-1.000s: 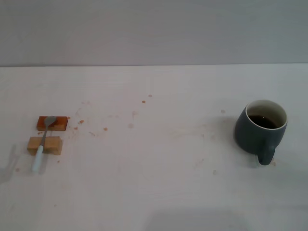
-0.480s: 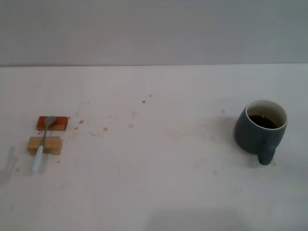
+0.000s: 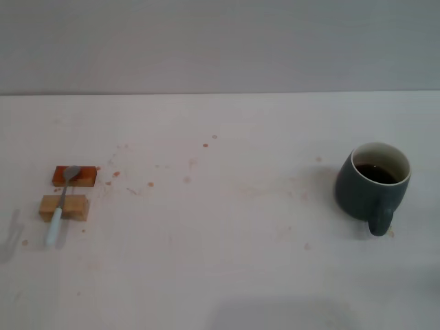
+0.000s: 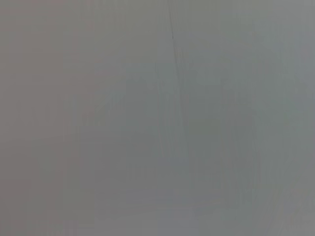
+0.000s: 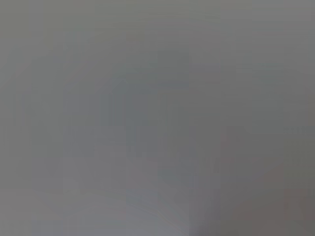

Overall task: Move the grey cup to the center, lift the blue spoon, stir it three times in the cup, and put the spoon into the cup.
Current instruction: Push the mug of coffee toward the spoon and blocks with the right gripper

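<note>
- Neither left nor right holds the spoon or the cup; since neither tool shows in any view, whether left or right is open or closed cannot be told, and nothing can be placed relative to them.
- The blue spoon lies at the left of the tabletop, across an orange-brown block and a tan block.
- The center holds only faint stains.
- The grey cup stands far right, handle toward the robot, dark liquid inside.
- By my judgement nothing is done: moving, lifting, stirring and placing all remain.
</note>
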Controlling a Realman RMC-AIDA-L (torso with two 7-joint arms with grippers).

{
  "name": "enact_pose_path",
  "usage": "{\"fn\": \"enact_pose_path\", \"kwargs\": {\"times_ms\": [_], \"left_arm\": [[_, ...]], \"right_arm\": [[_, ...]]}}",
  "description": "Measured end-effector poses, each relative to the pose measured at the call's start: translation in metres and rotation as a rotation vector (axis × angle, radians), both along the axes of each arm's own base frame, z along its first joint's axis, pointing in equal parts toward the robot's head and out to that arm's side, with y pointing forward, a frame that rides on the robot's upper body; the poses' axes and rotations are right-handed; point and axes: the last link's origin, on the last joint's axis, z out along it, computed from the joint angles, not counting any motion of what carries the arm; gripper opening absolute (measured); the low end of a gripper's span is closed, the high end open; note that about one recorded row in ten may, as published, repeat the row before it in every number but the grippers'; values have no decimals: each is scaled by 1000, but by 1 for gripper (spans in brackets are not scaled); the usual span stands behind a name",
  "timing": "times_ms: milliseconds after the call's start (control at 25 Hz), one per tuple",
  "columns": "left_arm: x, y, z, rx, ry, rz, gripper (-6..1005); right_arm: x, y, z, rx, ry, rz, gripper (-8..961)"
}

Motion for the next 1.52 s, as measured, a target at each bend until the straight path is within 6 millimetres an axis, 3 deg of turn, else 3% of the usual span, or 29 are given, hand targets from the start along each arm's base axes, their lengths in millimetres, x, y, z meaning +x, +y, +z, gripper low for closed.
{"fn": "enact_pose_path", "kwargs": {"times_ms": [600,1520], "left_arm": [[1,2,2,6,1,-6,817],[1,3,2,3,3,-7,804]], "right_arm": [[-14,55,-18,-162,40,-49,-2],[-48,61,-63,-358,35,68,-2]]}}
